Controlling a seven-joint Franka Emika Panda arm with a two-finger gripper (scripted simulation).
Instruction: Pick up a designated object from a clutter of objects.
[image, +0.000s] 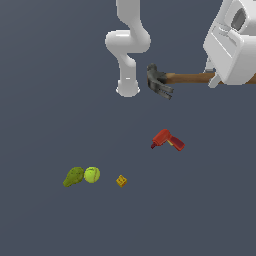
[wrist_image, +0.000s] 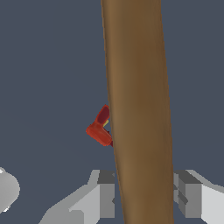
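The robot arm (image: 127, 45) is the biggest thing here. It is white and bends over the dark grey floor (image: 45, 115). Its gripper (wrist_image: 144, 192) sits at about two o'clock in the exterior view.

The next biggest thing is the hammer (image: 187, 78). This is the thing the robot was told to pick. It is up in the air, well above the floor, and lies flat like a bridge. Its dark head (image: 158, 81) points toward nine o'clock. In the wrist view the brown handle fills the middle, and the two grey fingers (wrist_image: 105, 194) press on it from both sides. So the jaws are squeezed tight on the hammer. They hold the handle and not the head, likely because the handle is thin enough to fit between them. The heavy head hangs far from the grip, so the hammer could tip if the hold gets loose.

The red drill (image: 168, 140) lies on the floor below the hammer, at about four o'clock from the picture's middle. It was left alone because it is not the chosen thing.

The green pear (image: 73, 177) and the yellow-green ball (image: 92, 174) touch each other at about eight o'clock.

The tiny yellow cube (image: 121, 181) sits near them, at about six o'clock.

The picking looks nearly done.
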